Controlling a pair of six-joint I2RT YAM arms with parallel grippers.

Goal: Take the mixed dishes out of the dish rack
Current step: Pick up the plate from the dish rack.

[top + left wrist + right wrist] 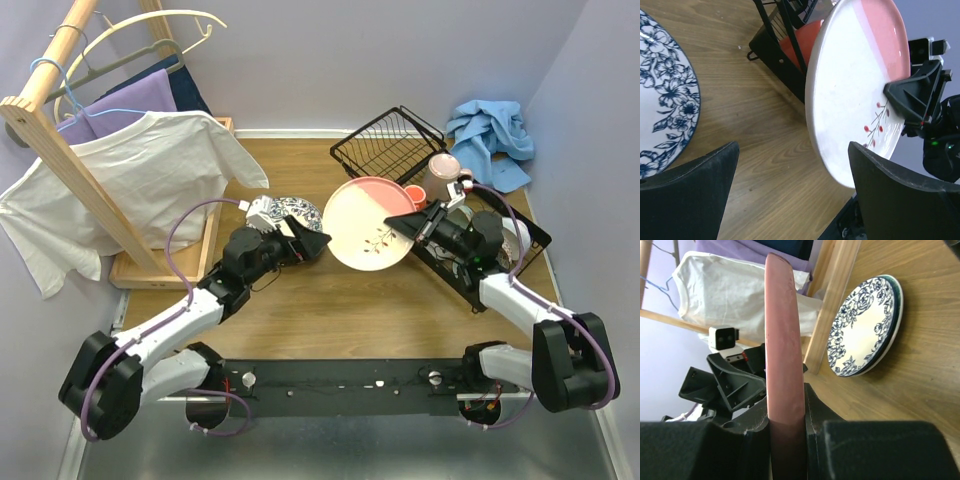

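My right gripper [412, 226] is shut on the right rim of the pink-and-cream plate [368, 222] and holds it tilted above the table, left of the dish rack [528, 238]. The right wrist view shows that plate [784, 340] edge-on, clamped in my right gripper [786, 410]. My left gripper [316, 242] stands open just at the plate's left rim. In the left wrist view the plate [855, 90] hangs ahead of my open left gripper [792, 192], its lower edge close to the right finger [900, 195]. A pink mug [443, 165] and an orange mug [413, 194] sit in the rack.
A stack of blue-patterned plates [292, 211] lies on the table just behind my left gripper. The rack's raised wire basket [385, 142] stands at the back. A wooden clothes stand with a white shirt [140, 180] fills the left side. A blue cloth [490, 135] lies at the back right.
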